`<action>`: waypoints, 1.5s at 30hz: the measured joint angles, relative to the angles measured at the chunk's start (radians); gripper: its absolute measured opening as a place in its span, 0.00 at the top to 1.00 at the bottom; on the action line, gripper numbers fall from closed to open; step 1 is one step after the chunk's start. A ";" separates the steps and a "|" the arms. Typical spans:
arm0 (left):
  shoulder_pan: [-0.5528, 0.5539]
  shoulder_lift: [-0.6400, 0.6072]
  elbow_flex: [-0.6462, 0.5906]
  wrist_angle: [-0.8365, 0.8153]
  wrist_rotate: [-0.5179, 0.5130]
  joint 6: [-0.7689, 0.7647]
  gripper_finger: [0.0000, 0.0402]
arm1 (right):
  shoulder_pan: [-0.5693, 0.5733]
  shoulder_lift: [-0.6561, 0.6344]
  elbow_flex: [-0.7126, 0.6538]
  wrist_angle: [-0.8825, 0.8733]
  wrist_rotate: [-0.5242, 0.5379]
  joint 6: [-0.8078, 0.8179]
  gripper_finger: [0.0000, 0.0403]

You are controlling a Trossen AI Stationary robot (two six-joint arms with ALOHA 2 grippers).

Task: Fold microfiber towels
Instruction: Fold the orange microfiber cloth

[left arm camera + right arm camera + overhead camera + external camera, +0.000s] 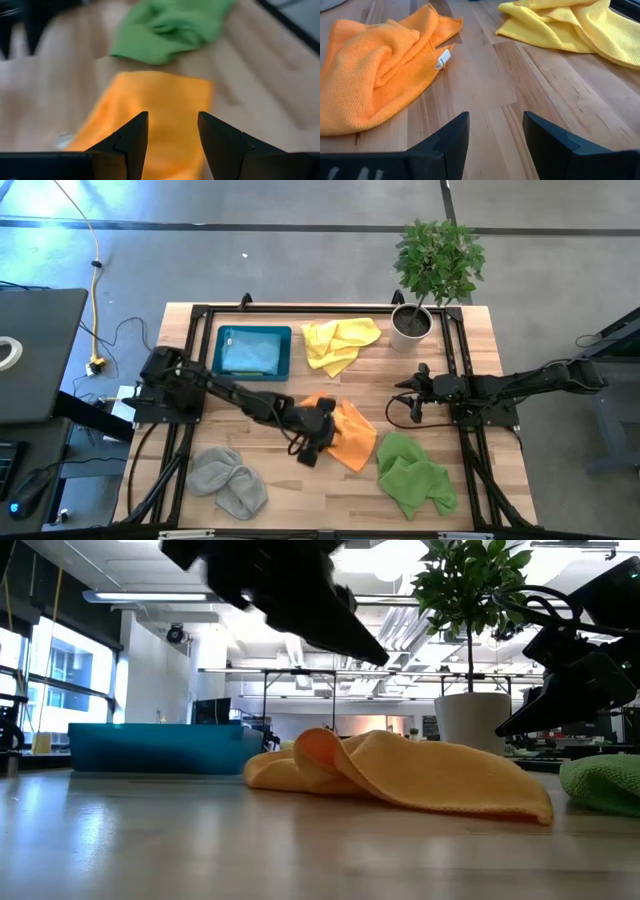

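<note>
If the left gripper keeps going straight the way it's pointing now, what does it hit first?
Most likely the orange towel: the left gripper, jaws open, hovers over it pointing along it. Beyond lies the green towel. Height above the cloth is hard to judge.

Bare wooden tabletop (pixel 390 385) lies open between the crumpled orange microfiber towel (pixel 350 435) and the rumpled yellow microfiber towel (pixel 340 343), wide enough for a gripper to pass. The white-potted leafy plant (pixel 412 325) blocks the far right corner (its foliage overhangs the table edge), and the dark teal rectangular tray (pixel 252 351) fills the far left. Near the front edge, the bunched green microfiber towel (pixel 412 475) and the crumpled grey microfiber towel (pixel 228 478) leave a clear strip of wood between them.
</note>
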 joint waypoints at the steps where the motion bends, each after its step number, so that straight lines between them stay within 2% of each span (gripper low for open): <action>1: -0.015 0.000 0.000 -0.009 -0.001 0.001 0.60 | 0.000 0.000 0.000 0.000 0.000 0.000 0.56; 6: -0.067 0.049 0.000 -0.018 -0.035 0.062 0.60 | 0.000 0.000 0.000 -0.001 0.000 0.000 0.56; 11: -0.077 0.118 0.000 0.115 -0.032 0.102 0.60 | 0.000 -0.001 0.000 0.000 0.000 0.000 0.56; 17: -0.076 0.189 0.000 0.247 0.007 0.129 0.57 | 0.000 -0.001 0.000 0.000 0.000 0.000 0.56; 27: -0.068 0.264 0.000 0.341 0.057 0.124 0.50 | 0.000 -0.001 0.000 0.000 0.000 0.000 0.56; 34: -0.058 0.326 0.063 0.308 0.054 0.129 0.50 | 0.000 -0.001 0.000 0.000 0.000 0.000 0.56; 45: -0.024 0.362 0.162 0.124 0.058 0.056 0.50 | 0.000 -0.001 0.000 0.000 0.000 0.000 0.56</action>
